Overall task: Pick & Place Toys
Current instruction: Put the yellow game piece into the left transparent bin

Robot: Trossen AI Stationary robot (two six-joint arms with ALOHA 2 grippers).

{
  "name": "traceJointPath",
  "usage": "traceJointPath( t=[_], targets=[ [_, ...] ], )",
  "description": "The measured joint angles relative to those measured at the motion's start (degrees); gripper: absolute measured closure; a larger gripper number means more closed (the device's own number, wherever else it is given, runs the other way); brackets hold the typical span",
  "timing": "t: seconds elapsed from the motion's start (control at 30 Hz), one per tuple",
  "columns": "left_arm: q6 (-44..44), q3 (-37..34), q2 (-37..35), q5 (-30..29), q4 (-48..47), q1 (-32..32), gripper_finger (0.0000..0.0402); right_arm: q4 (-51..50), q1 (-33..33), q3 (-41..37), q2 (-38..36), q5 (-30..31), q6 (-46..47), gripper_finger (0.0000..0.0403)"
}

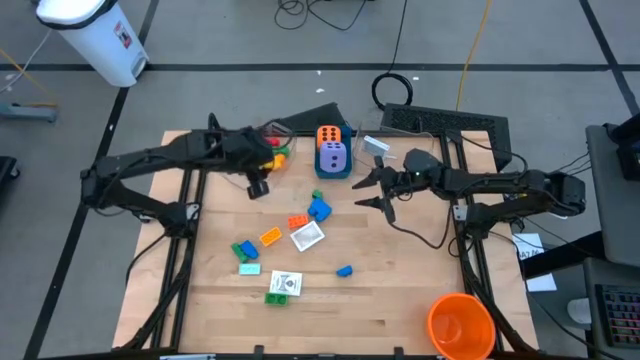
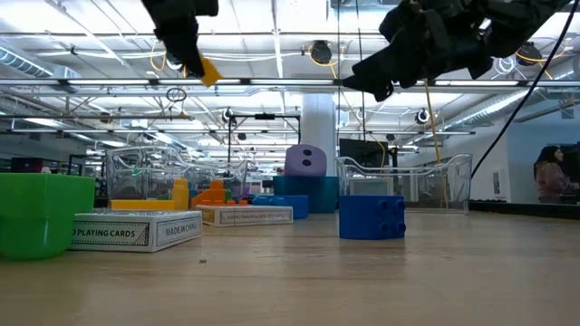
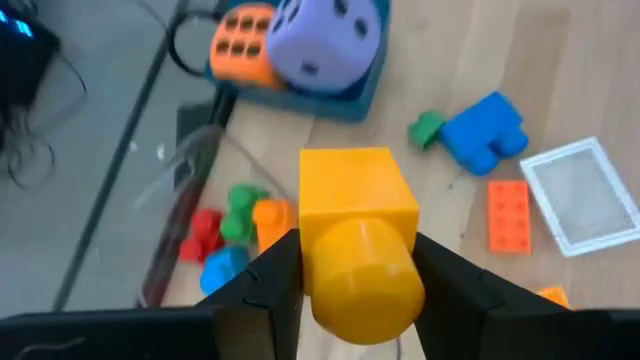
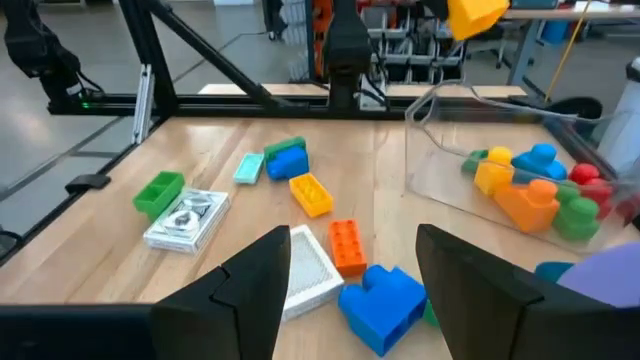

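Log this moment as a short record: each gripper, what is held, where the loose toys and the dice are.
left gripper: shut on a yellow brick, raised above the clear tub
right gripper: open, empty, over the table beside the blue box
tub contents: red, green, orange and blue bricks
dice: orange die and purple die in the blue box
loose on table: blue brick, orange bricks, green brick, card boxes
orange cup: near right corner of table

I'm seeing a yellow brick (image 3: 357,240) hanging above the table, bricks (image 1: 272,236) and cards (image 1: 307,236) lying mid-table, two dice (image 1: 331,147) sitting near the far edge.
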Motion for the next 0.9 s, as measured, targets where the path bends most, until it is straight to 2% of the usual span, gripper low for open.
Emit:
traceJointPath(
  t=[0.1, 0.3, 0.5, 0.63, 0.73, 0.9],
  targets=[
    [-0.21, -0.04, 0.07, 2.13, -3.75, 3.76, 0.0267, -0.28, 0.00, 0.00, 0.02, 0.02, 0.00, 0.0190],
    [0.01, -0.04, 1.45, 5.34, -9.47, 13.18, 0.0262, -0.27, 0.02, 0.00, 0.02, 0.02, 0.02, 0.0190],
    [2.42, -0.04, 6.58, 8.56, -14.07, 20.95, 0.0253, -0.32, 0.02, -0.02, 0.02, 0.02, -0.71, 0.0190],
    [3.17, -0.04, 11.00, 9.32, -15.60, 23.76, 0.0267, -0.73, 0.02, -0.02, 0.02, 0.03, -0.81, 0.0190],
    [4.14, -0.04, 13.98, 13.11, -15.61, 25.03, 0.0267, -1.35, 0.02, -0.02, 0.02, 0.02, -0.83, 0.0190],
    [4.68, -0.04, 19.12, 15.14, -15.61, 25.40, 0.0248, -2.30, 0.02, -0.04, 0.02, 0.04, -0.87, 0.0190]
  ],
)
